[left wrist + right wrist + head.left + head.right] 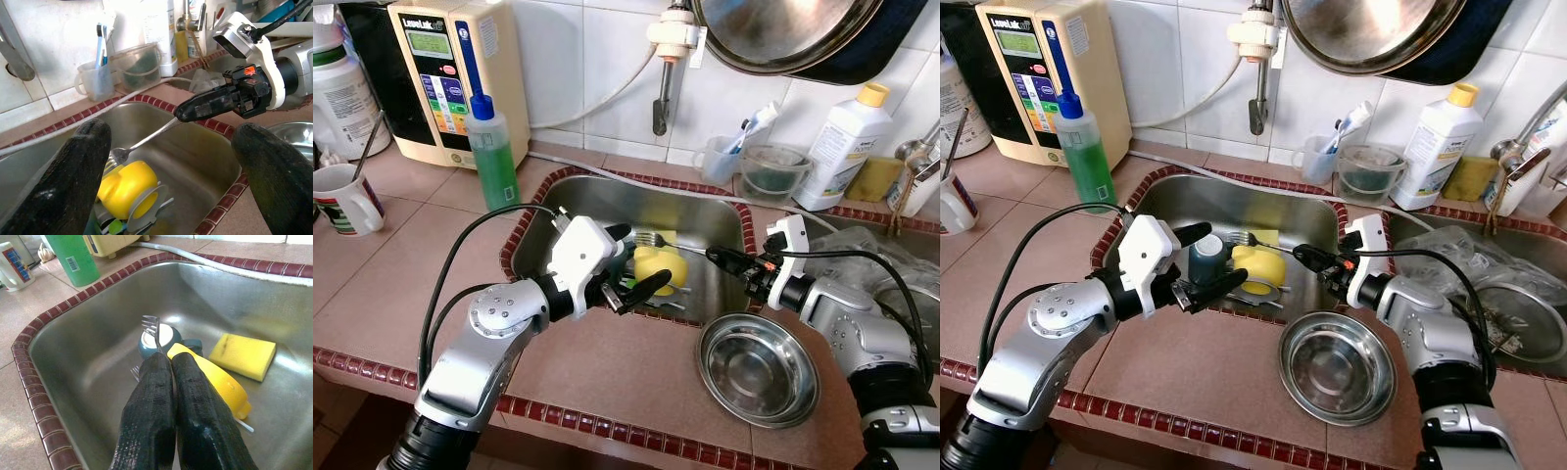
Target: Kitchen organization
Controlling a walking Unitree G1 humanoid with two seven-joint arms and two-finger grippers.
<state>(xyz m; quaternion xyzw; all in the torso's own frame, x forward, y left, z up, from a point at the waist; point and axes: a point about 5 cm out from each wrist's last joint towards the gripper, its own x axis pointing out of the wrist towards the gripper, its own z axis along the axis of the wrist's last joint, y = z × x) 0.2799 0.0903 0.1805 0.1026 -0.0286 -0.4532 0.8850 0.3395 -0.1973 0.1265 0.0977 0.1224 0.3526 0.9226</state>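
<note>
My right gripper (715,255) is shut on the handle of a metal fork (674,245) and holds it level over the steel sink (607,188), tines toward the left. Under the fork a yellow cup (215,377) lies on its side, with a teal mug (164,335) and a yellow sponge (244,355) next to it. More cutlery lies beneath the cup. My left gripper (644,255) is open at the sink's front left, its fingers (73,186) spread above the cup with nothing between them.
A steel bowl (759,370) rests on the counter by the sink's front right corner. A green soap bottle (494,157), a white mug (347,201) and a water machine (450,78) stand at the left. A white bottle (837,147) and a toothbrush cup (720,157) are behind.
</note>
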